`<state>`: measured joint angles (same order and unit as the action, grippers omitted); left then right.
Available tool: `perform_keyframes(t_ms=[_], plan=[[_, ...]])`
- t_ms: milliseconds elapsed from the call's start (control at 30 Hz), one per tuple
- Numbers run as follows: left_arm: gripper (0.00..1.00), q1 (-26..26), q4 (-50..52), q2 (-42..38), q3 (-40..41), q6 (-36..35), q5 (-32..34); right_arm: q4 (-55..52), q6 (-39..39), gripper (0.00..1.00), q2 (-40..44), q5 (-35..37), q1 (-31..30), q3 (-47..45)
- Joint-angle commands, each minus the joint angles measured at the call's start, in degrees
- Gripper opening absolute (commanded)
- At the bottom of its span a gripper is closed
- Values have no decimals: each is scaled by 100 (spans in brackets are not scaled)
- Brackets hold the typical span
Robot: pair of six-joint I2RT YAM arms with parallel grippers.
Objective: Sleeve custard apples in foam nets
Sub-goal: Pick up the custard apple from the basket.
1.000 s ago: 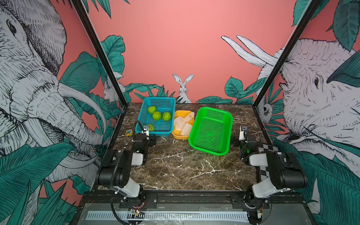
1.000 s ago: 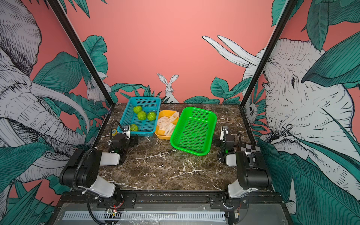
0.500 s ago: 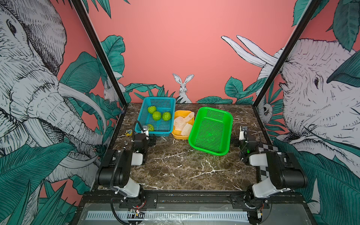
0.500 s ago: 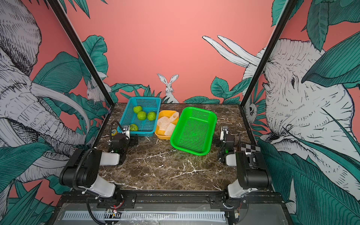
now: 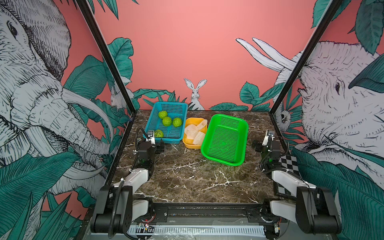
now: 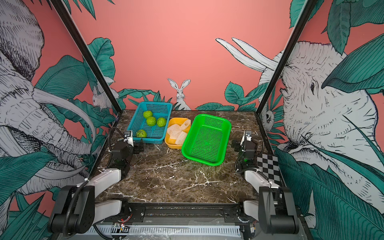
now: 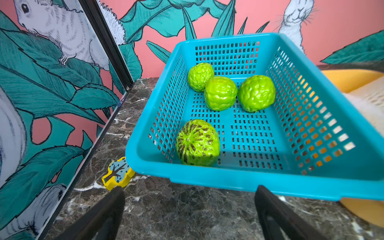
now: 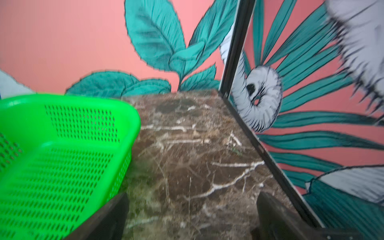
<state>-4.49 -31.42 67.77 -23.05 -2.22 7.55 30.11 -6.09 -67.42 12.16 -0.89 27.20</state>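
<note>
Since nothing is sleeved yet, I log: four custard apples [image 7: 220, 93] bare in blue basket [image 7: 228, 181]; foam nets [image 5: 195, 131] piled in yellow tray [image 5: 190, 144]; left gripper [image 7: 190, 207] and right gripper [image 8: 192, 209], jaws wide, empty.

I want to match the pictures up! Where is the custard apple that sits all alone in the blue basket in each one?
In a top view: lone custard apple in the blue basket's near corner.
In a top view: same near corner, apart from the three other custard apples.
Left wrist: fruit closest to the camera, by the basket's near wall.
Right wrist: not in it.
Shared landmark: the blue basket.
</note>
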Motion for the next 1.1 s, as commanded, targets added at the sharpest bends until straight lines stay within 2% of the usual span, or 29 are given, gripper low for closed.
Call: perform_keyframes(t_ms=[0,133,333,433,567,767,900,1067], plan=[[99,-69,1225,-451,-261,378,66,-1812,-589,98,389,238,-166,853],[99,-73,1990,-849,-553,868,2,-3470,-981,97,510,153,-565,1760],[98,-78,2655,-568,-1385,1449,-215,-4614,-1680,93,304,-625,-1113,2352],[97,-77,3070,-58,-2098,1633,-200,-4943,-1814,99,117,-884,-1427,2627],[96,-78,3611,868,-3131,1616,-12,-5215,-1932,99,-55,-1053,-1710,2944],[95,-76,4834,2255,-4609,1649,270,-5204,-2239,99,-231,-1707,-2010,3095],[94,-78,5307,2989,-5191,1672,299,-5231,-2172,99,-281,-1728,-2316,3098],[92,-80,5806,3757,-5796,1702,335,-5339,-2079,99,-294,-1654,-2375,3068]])
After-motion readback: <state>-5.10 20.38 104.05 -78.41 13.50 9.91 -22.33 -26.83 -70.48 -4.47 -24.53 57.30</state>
